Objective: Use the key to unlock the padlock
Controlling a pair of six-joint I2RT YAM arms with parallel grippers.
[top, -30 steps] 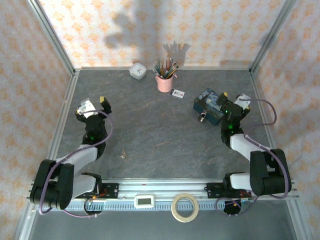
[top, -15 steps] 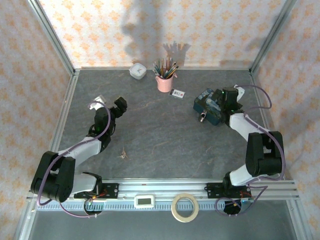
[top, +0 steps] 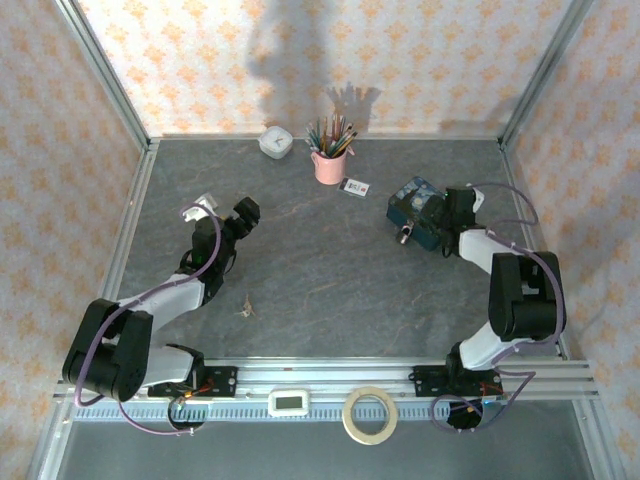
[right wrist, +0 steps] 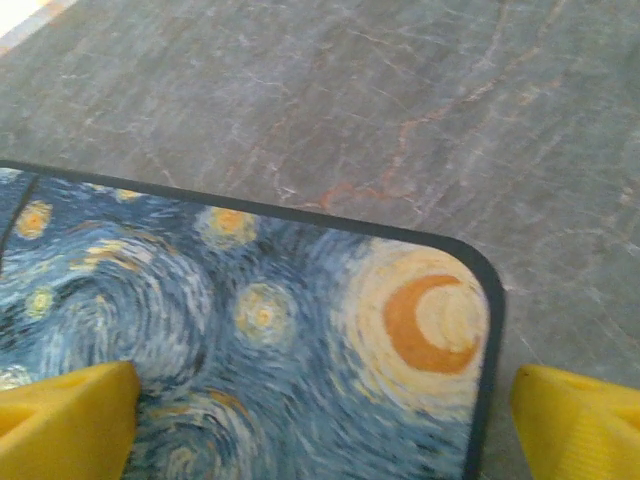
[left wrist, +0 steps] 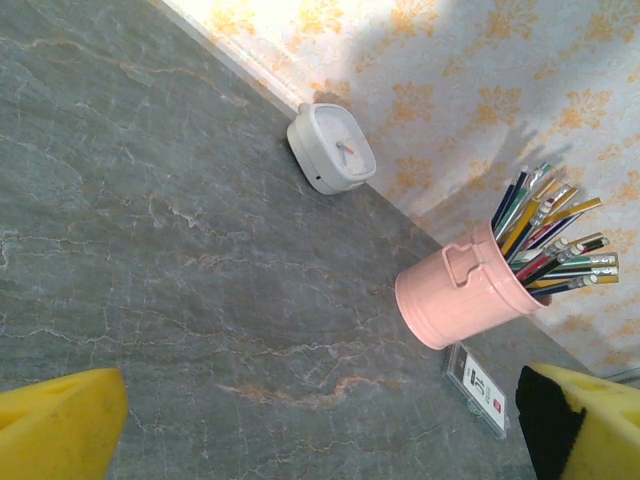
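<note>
Arms are swung inward: right gripper [top: 447, 215] over blue tin [top: 418, 203], left gripper [top: 245, 212] towards bench's middle, both with fingers apart. Padlock [top: 405, 234] is seen by tin's near side, key [top: 246, 307] front-left. Reach step is judged; tin must be grasped next.

walls [top: 300, 60]: orange-flowered wallpaper | tabletop [top: 320, 280]: grey marbled slab | frame [top: 130, 230]: aluminium rails

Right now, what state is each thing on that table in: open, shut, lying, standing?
blue tin: closed, flat on the table.
left gripper: open, holding nothing.
right gripper: open, above the blue tin.
padlock: hanging on the tin's front; locked or not, cannot tell.
key: lying loose, far from the padlock.
pink cup: upright, full of pencils.
</note>
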